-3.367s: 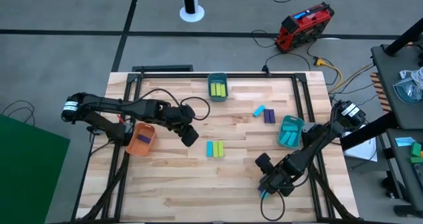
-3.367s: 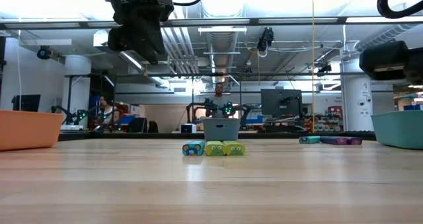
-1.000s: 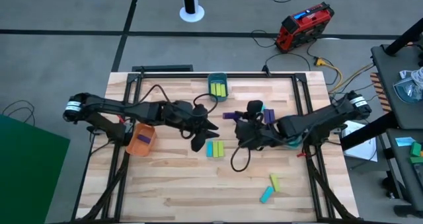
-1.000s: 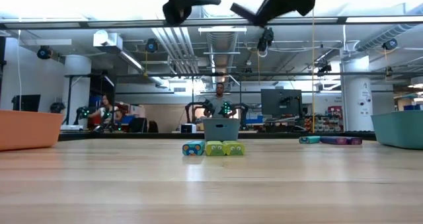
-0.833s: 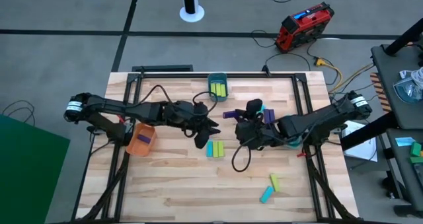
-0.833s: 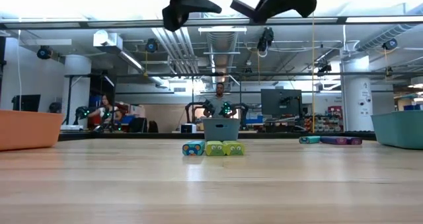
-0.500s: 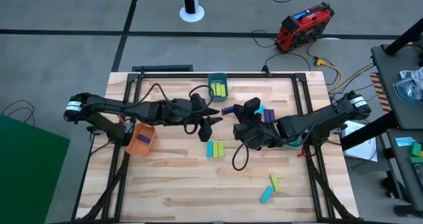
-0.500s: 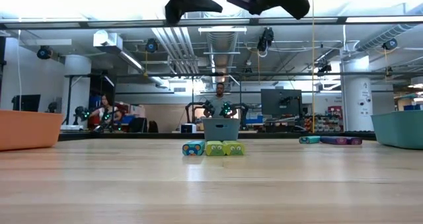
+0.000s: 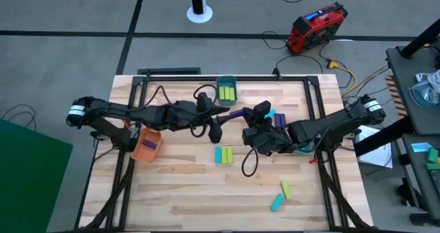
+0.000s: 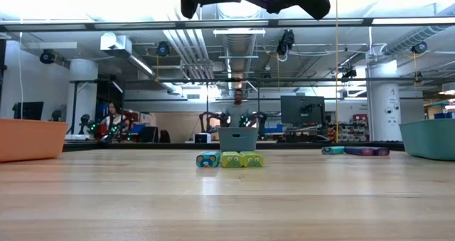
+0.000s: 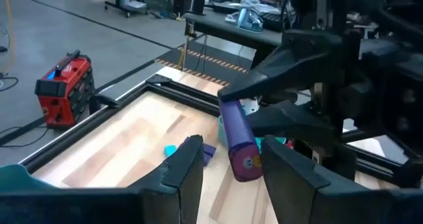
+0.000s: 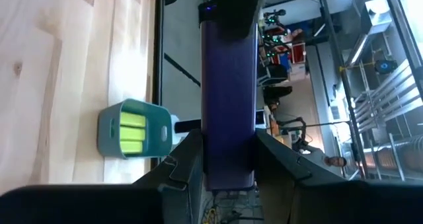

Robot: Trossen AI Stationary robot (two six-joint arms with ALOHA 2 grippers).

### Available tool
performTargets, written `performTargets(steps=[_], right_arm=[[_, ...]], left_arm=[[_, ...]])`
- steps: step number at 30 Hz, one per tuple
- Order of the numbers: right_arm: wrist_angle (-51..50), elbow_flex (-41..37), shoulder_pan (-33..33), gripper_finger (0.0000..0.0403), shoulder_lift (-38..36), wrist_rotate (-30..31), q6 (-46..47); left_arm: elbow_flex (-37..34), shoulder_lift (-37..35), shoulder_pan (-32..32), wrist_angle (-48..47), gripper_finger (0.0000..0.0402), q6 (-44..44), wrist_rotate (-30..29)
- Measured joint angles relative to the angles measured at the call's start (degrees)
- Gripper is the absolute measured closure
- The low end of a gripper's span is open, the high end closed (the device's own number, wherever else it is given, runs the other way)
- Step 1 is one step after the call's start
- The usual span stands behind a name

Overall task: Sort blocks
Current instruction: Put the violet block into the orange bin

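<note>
The purple block [image 9: 237, 114] is held aloft over mid-table, clamped in the right gripper [image 9: 246, 115], and the left gripper [image 9: 221, 111] has now been swung up level with it, fingers parted just short of its free end but not yet closed. A mid-air handover is judged under way, presumably towards the orange bin [image 9: 146, 145].

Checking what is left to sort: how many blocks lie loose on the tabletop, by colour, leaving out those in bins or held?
Yellow-green blocks: 3
Cyan blocks: 3
Purple blocks: 2, partly hidden
Total: 8
Not counted: the held purple block in the right gripper.
</note>
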Motion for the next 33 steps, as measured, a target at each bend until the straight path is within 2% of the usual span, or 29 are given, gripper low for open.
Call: performTargets(steps=[23, 33], right_arm=[[2.4, 0.0, -0.4, 0.0307, 0.0, -0.1, -2.0], [2.4, 0.0, -0.4, 0.0307, 0.0, -0.1, -2.0]], left_arm=[[0.0, 1.2, 0.0, 2.9, 0.0272, -0.3, 0.1], [0.0, 2.1, 0.0, 3.3, 0.0280, -3.7, 0.1]])
